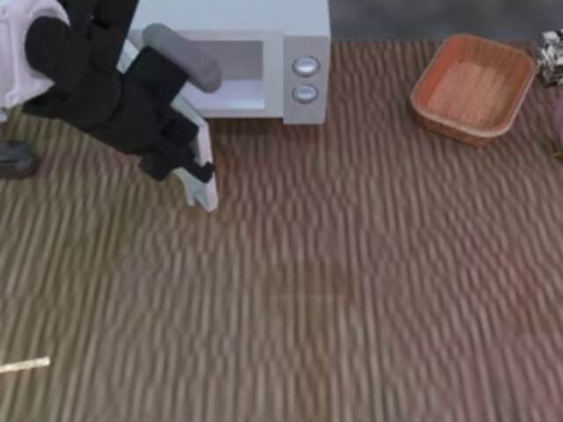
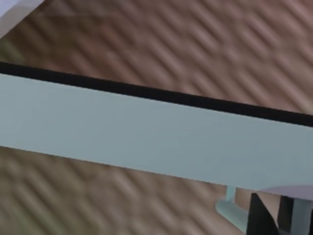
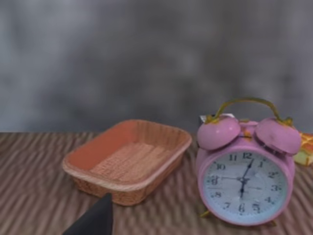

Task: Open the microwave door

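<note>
The light grey-white microwave (image 1: pixel 299 26) stands at the table's back left, its two silver knobs (image 1: pixel 305 79) facing forward. The microwave door (image 1: pixel 208 189) is swung wide out to the left, and the pale cavity (image 1: pixel 237 70) is exposed. My left gripper (image 1: pixel 193 171) sits at the door's free end, shut on its handle. In the left wrist view the door (image 2: pixel 146 137) crosses as a pale band, with the handle (image 2: pixel 229 209) beside a dark finger (image 2: pixel 261 220). My right gripper (image 3: pixel 95 220) is outside the top view and low over the table near the basket.
An orange wicker basket (image 1: pixel 473 86) (image 3: pixel 128 161) sits at the back right. A pink alarm clock (image 3: pixel 244 181) stands right of it. A speckled object (image 1: pixel 551 51) lies at the right edge, and a thin yellow stick (image 1: pixel 25 364) near the front left.
</note>
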